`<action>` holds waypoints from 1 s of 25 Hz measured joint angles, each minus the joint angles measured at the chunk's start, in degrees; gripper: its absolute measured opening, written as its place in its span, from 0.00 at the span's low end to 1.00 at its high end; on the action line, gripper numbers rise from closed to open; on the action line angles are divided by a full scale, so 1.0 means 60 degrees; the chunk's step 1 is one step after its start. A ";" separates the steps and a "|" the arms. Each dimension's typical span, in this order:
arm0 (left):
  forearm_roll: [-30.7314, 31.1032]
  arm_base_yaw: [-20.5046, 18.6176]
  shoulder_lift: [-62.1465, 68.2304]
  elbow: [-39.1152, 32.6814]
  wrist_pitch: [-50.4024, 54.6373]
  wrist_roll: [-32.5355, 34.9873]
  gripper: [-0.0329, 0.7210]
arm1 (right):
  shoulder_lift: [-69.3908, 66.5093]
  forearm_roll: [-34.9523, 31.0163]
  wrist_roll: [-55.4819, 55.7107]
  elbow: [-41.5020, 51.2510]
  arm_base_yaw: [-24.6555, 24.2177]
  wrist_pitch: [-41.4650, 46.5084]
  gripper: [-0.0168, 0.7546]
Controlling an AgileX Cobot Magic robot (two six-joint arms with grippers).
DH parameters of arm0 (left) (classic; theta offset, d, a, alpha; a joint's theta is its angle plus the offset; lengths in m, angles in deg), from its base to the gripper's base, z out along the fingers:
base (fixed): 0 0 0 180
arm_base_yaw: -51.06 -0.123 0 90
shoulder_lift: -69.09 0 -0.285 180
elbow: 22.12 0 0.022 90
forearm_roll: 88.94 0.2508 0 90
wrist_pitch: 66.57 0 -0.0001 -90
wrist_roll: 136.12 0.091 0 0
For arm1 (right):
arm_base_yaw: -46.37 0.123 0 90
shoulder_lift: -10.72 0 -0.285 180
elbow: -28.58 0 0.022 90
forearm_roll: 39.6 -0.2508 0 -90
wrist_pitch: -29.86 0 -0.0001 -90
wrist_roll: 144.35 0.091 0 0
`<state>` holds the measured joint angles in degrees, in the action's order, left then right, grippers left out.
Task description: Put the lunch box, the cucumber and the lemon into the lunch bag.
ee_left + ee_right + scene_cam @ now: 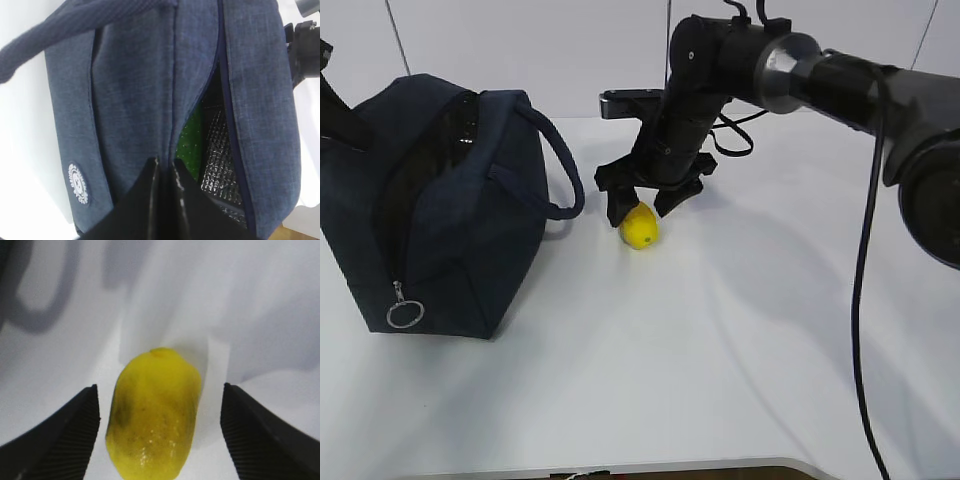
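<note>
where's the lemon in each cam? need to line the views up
Exterior view: lemon sits on the white table, centre of the picture, right of the lunch bag, under the open right gripper.
Left wrist view: not in it; the lunch bag fills most of the picture.
Right wrist view: lemon at lower centre, between the two dark fingers.
Shared landmark: the right gripper's fingers flanking the lemon.

table: white, plain surface | wall: pale, behind table | floor: brown strip at table's front edge
</note>
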<state>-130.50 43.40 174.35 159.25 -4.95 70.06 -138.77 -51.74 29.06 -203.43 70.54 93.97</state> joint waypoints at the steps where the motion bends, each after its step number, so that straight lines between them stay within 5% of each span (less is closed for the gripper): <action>1: 0.0000 0.0000 0.0000 0.0000 0.0000 0.0000 0.03 | -0.0004 0.0000 0.0000 0.0000 0.0000 -0.0043 0.79; 13: -0.0034 0.0000 0.0000 0.0000 0.0000 0.0000 0.03 | -0.0103 -0.0072 0.0111 0.0000 0.0000 -0.0114 0.79; 25: -0.0034 0.0000 0.0000 0.0000 0.0000 0.0000 0.03 | -0.0103 -0.0092 0.0150 0.0000 0.0000 -0.0122 0.60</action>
<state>-130.71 43.40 174.35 159.25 -4.95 70.06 -139.39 -52.29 29.96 -203.43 70.54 93.24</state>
